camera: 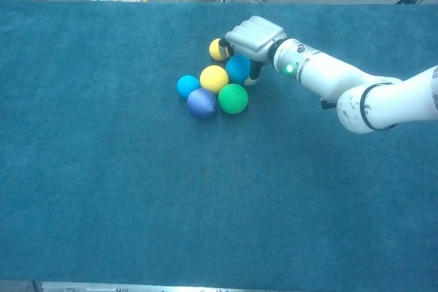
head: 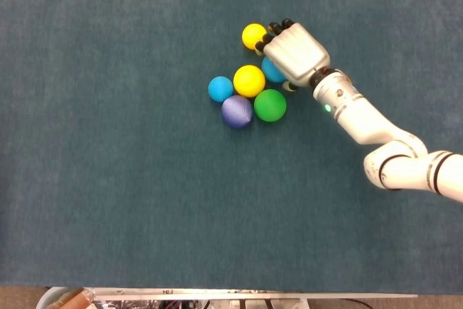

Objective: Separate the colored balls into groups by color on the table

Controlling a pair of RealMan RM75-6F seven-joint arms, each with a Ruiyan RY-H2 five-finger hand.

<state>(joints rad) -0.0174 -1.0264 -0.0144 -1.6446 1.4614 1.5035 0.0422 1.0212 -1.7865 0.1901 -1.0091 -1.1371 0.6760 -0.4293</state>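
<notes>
Only the right arm [head: 376, 124] is out over the table, reaching in from the right edge toward the far middle. Its white forearm slants up and away, a small green light glowing near the wrist [camera: 290, 68]. The right hand [head: 293, 53] lies palm down, back of the hand up, dark fingertips [head: 278, 26] pointing toward the far-left corner and bent downward. Whether it grips anything underneath cannot be made out. The left hand shows in neither view.
</notes>
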